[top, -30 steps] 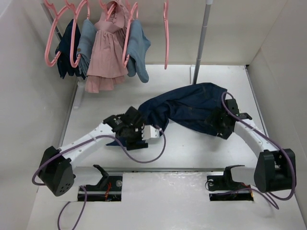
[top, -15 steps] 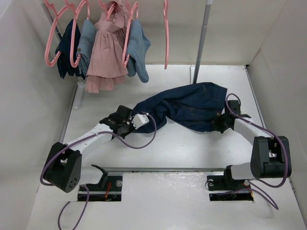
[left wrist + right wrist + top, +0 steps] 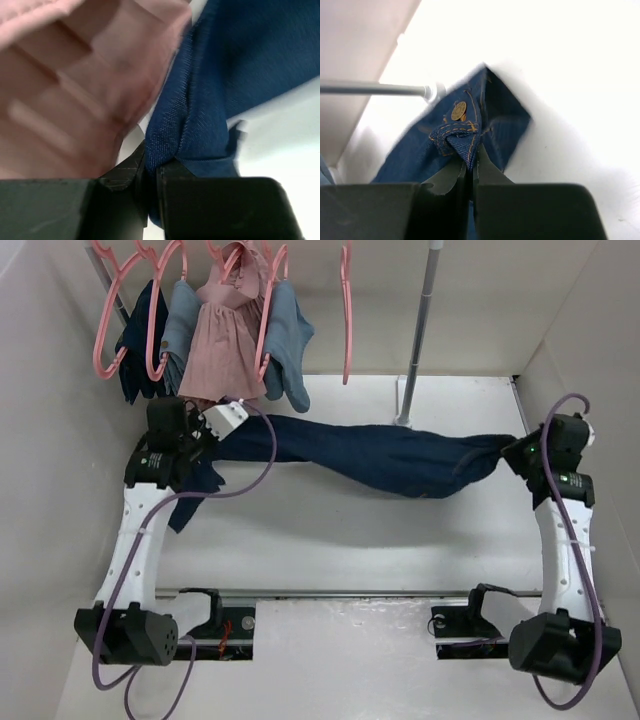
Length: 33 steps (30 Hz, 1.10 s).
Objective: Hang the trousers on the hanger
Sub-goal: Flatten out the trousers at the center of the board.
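The dark navy trousers (image 3: 380, 455) hang stretched in a long band across the back of the table, held at both ends. My left gripper (image 3: 205, 447) is shut on one end, just below the hanging clothes; in the left wrist view its jaws (image 3: 151, 167) pinch a fold of blue denim (image 3: 210, 100). At the far right, my right gripper (image 3: 512, 452) is shut on the waistband; the right wrist view shows the jaws (image 3: 470, 161) closed on orange-stitched denim beside a brass button (image 3: 459, 110). The empty pink hanger (image 3: 346, 310) hangs on the rail above the trousers' middle.
Other pink hangers at the back left carry a pink dress (image 3: 225, 340), light blue garments (image 3: 290, 345) and a small dark navy garment (image 3: 135, 335). The dress (image 3: 75, 75) is close against my left gripper. A grey rack pole (image 3: 420, 330) stands behind the trousers. White walls close in both sides.
Both grippers have closed on the trousers and pulled apart. The left arm swung to the back left under the dress, the right to the far right, stretching the heap into a band.
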{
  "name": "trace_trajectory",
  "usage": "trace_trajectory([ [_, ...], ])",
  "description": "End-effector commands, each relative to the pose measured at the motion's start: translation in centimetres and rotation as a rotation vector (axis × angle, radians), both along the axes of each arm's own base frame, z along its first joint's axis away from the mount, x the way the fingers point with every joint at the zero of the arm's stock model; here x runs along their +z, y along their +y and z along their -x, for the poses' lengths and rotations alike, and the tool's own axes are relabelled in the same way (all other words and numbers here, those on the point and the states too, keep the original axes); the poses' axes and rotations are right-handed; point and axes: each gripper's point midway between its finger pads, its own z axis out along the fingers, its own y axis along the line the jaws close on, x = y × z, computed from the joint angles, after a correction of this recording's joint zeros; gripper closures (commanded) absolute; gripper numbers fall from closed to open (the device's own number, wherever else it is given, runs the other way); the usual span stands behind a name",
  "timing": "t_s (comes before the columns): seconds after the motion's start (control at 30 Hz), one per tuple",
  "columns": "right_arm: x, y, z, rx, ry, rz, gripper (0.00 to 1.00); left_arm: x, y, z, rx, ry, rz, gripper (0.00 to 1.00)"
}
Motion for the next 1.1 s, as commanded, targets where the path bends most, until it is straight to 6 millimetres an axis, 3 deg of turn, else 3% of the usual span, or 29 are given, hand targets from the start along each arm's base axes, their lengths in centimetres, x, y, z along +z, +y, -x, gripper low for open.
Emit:
trace_trajectory([
  [0.0, -0.3, -3.0, 1.4, -0.028, 0.057, 0.059, 1.00, -2.6, 1.4, 0.0, -0.018, 0.120, -0.070, 0.97],
  [0.07, -1.6, -3.1, 1.0, 0.015, 0.096, 0.041, 1.00, -4.8, 1.4, -0.9, -0.020, 0.172, -0.071, 0.91],
  [0.1, -1.7, -3.3, 0.8, 0.022, 0.101, 0.043, 1.00, -5.9, 1.4, -0.9, -0.021, 0.195, -0.071, 0.76],
  [0.23, -3.3, -4.0, 0.5, 0.024, 0.162, 0.065, 1.00, -9.5, -0.1, 0.4, -0.094, 0.307, -0.084, 0.43],
  [0.3, -3.5, -4.4, 1.1, 0.011, 0.174, 0.073, 1.00, -9.9, -0.6, 1.6, -0.153, 0.320, -0.087, 0.40],
  [0.4, -3.3, -5.0, 1.7, -0.016, 0.161, 0.091, 1.00, -11.5, -0.1, 3.3, -0.155, 0.324, -0.115, 0.22],
  [0.43, -3.4, -5.0, 1.7, -0.011, 0.163, 0.098, 1.00, -11.7, 0.5, 3.1, -0.128, 0.306, -0.141, 0.20],
  [0.47, -3.7, -4.9, 1.8, -0.010, 0.172, 0.095, 1.00, -13.4, 0.8, 4.0, -0.121, 0.351, -0.151, 0.20],
  [0.57, -4.1, -4.9, 1.8, 0.011, 0.186, 0.101, 1.00, -14.9, 0.5, 5.2, -0.112, 0.400, -0.115, 0.17],
  [0.63, -4.3, -4.8, 2.0, 0.012, 0.196, 0.097, 1.00, -17.1, 0.5, 6.2, -0.089, 0.457, -0.091, 0.15],
  [0.83, -5.2, -5.1, 2.6, -0.009, 0.230, 0.104, 0.99, -23.0, 1.3, 6.1, 0.015, 0.473, -0.081, 0.16],
  [0.9, -5.2, -5.1, 2.6, -0.009, 0.230, 0.105, 0.99, -23.8, 2.0, 5.7, 0.042, 0.477, -0.112, 0.22],
  [0.97, -5.2, -5.1, 2.6, -0.009, 0.230, 0.105, 0.99, -24.9, 2.7, 6.2, 0.064, 0.522, -0.109, 0.43],
  [1.03, -5.0, -5.5, 2.8, -0.026, 0.228, 0.120, 0.99, -24.3, 3.1, 5.9, 0.066, 0.537, -0.089, 0.66],
  [1.07, -4.7, -5.6, 2.9, -0.035, 0.223, 0.129, 0.99, -24.2, 3.3, 6.5, 0.066, 0.569, -0.060, 0.89],
])
